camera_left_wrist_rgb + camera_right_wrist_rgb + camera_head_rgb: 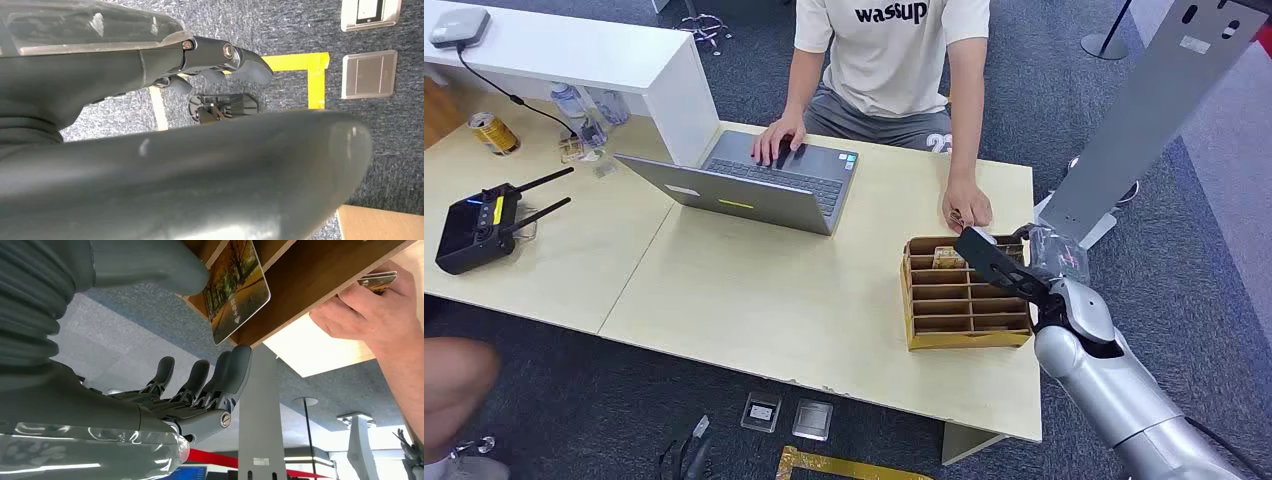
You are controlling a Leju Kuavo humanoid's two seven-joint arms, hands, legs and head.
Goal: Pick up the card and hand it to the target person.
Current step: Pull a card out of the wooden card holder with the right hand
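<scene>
My right hand (986, 258) hovered over the wooden card rack (967, 338) at the surface's (824, 300) four o'clock corner, fingers (235, 371) spread beside the card (239, 287), thumb above it, gripping nothing. The grasp seemed not yet made; I judged that pinching came next. The card, printed with autumn trees, stood in a far slot near the person's hand (967, 207). My left hand (220, 60) hung open, empty.

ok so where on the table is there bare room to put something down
The widest bare patch is the light tabletop between the laptop and the wooden card box, down to the near edge. It is crowded around the box's far end, with the right hand and the person's hand.
</scene>
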